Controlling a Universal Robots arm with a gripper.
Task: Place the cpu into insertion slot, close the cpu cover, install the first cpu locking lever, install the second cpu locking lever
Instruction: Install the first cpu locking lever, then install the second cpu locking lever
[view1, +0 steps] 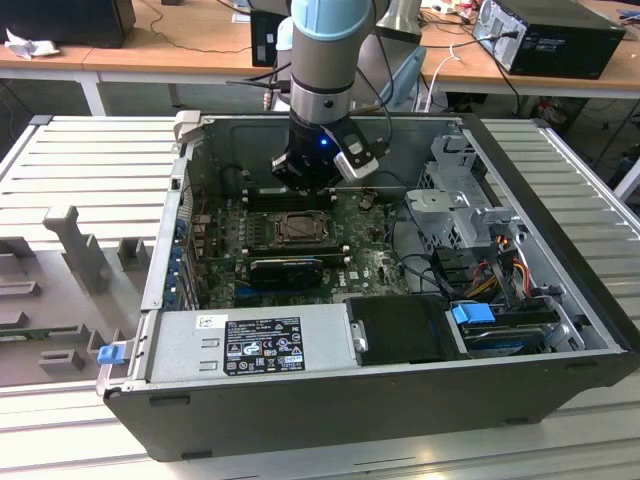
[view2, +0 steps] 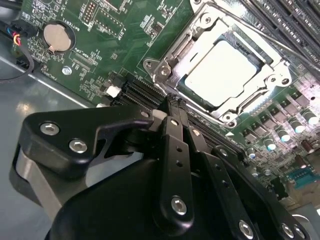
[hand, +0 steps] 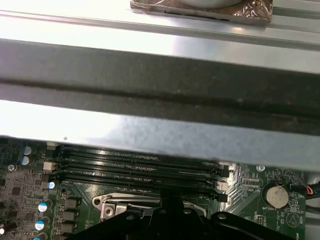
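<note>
Sitting in the square metal-rimmed insertion slot (view2: 227, 75) mid green circuit board (view2: 100, 55), the pale silver cpu (view2: 222, 70) lies under the grey metal cpu cover (view2: 170, 62); black gripper (view2: 172, 107) above, jaws narrowed, empty, beside long black memory slots (hand: 140, 170).

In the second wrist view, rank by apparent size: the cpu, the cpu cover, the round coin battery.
1. cpu cover, the frame around the chip.
2. cpu, pale square inside the cover's cut-out.
3. coin battery, clearly smallest.

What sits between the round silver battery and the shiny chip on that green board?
In the second wrist view, green board and the cpu cover's rim separate the coin battery from the cpu.
</note>
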